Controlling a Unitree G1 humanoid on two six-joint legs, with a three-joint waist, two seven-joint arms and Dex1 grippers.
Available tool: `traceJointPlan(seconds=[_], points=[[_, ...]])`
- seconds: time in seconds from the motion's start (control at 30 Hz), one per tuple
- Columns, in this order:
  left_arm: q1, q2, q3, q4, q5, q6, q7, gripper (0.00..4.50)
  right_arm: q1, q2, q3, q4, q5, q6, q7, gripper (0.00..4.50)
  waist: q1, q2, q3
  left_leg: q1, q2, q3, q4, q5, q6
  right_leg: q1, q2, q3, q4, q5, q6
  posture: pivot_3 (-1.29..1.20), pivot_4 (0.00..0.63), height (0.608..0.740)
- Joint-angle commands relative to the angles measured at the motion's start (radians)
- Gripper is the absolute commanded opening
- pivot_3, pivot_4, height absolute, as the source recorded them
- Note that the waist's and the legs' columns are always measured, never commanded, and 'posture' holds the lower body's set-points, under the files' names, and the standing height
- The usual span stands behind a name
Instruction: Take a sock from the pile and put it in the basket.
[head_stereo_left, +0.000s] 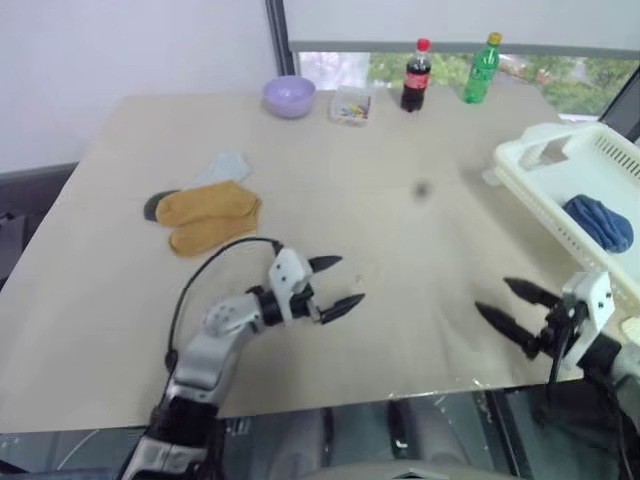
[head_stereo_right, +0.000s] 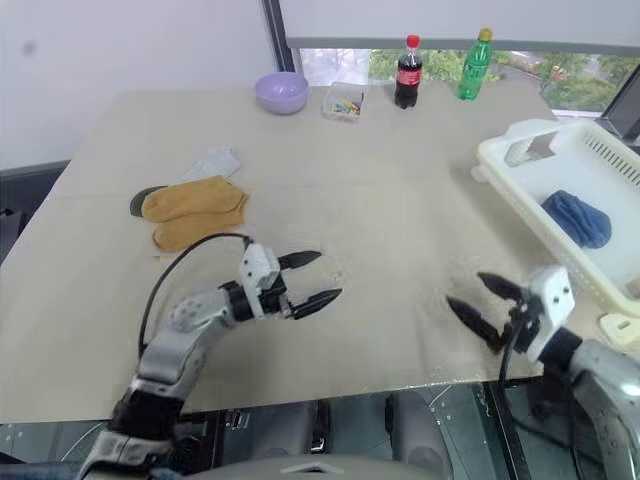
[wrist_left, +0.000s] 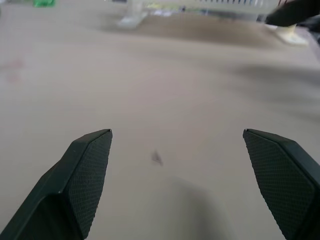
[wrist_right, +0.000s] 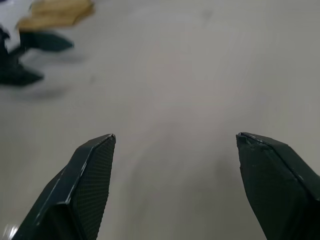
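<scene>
Left gripper (head_stereo_left: 335, 284): low over table (head_stereo_left: 400, 230), pointing right, fingers spread, empty. Right gripper (head_stereo_left: 515, 306): near basket (head_stereo_left: 555, 215), pointing left, spread, empty. Pile (head_stereo_left: 205, 215): far left. Blue sock (head_stereo_left: 598, 222): inside basket.

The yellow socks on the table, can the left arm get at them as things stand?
Probably yes. The left gripper is open and empty, and bare table lies between it and the yellow socks, with nothing on top of them.
</scene>
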Motion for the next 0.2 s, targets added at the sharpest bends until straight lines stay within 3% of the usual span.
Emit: traceJointPlan(seconds=[0.03, 0.2], points=[[0.075, 0.032, 0.069, -0.114, -0.018, 0.004, 0.039, 4.50, 0.006, -0.022, -0.050, 0.063, 0.002, -0.110, 0.083, 3.93, -0.003, 0.000, 0.000, 0.001, 0.000, 0.000, 0.000, 0.000, 0.000, 0.000, 0.000, 0.000, 0.000, 0.000, 0.000, 0.00, 0.150, 0.740], [0.190, 0.066, 0.133, -0.175, -0.002, -0.016, 0.075, 4.50, -0.017, -0.053, -0.052, 0.184, -0.030, -0.205, 0.140, 3.93, -0.002, 0.000, 0.000, 0.003, 0.001, 0.000, 0.000, 0.000, 0.000, 0.000, -0.001, 0.000, 0.001, 0.000, 0.000, 0.00, 0.150, 0.740]])
